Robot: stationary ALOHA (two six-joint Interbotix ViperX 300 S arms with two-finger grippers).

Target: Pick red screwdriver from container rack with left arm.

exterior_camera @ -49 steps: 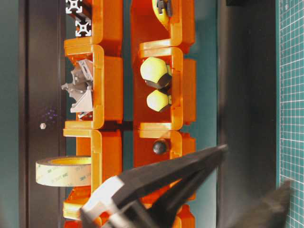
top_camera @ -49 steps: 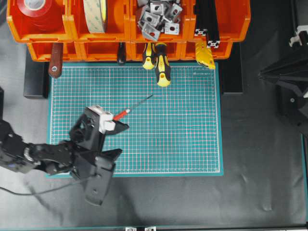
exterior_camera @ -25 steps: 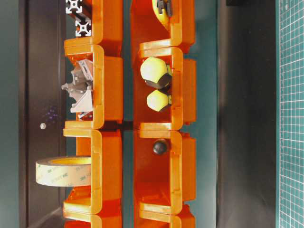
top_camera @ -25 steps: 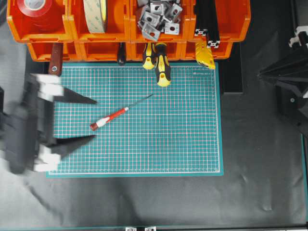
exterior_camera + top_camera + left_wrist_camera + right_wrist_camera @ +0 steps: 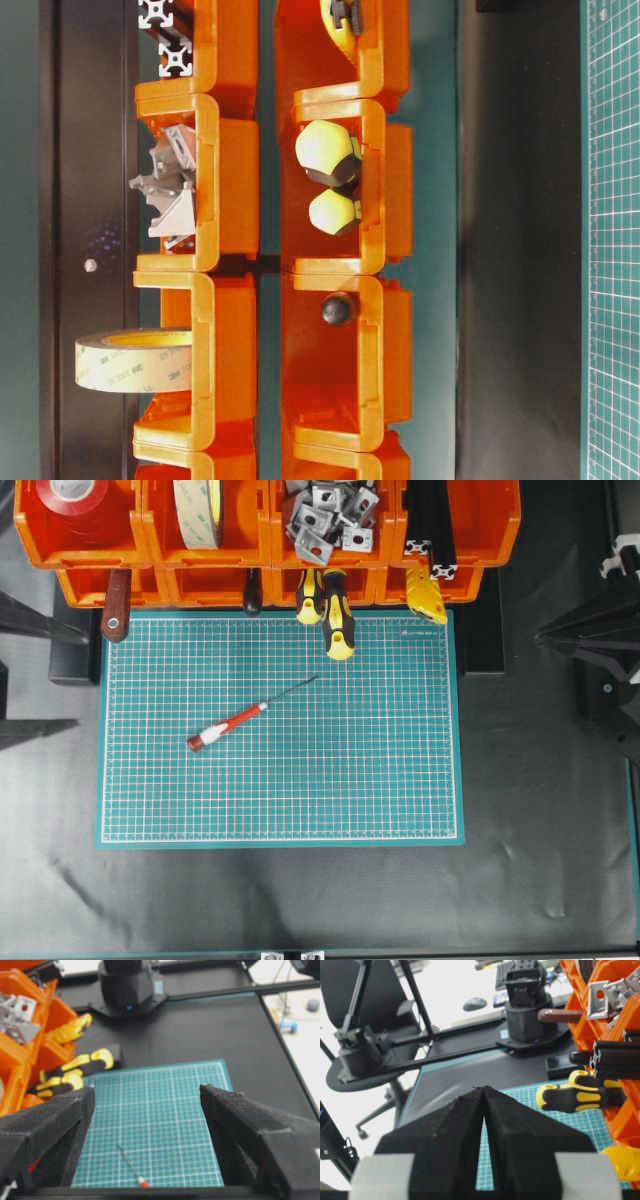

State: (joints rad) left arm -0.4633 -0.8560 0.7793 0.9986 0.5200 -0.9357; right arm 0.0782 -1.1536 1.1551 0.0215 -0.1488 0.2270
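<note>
Two tiers of bright orange plastic bins, the container rack (image 5: 265, 540), line the far edge of the bench, yet the slim red screwdriver (image 5: 228, 723) already lies out on the green gridded cutting mat (image 5: 380, 780), well apart from the rack. By the look of it the pick is done and the piece set down. To finish well, the left gripper (image 5: 147, 1110) should back away level, clear of the thin shaft. Its black jaws stand wide apart and hold nothing. The right gripper (image 5: 484, 1105) has its jaws pressed together, empty. The screwdriver has a red handle with a white band, a dark red end cap, and a thin dark shaft pointing diagonally toward the rack.
</note>
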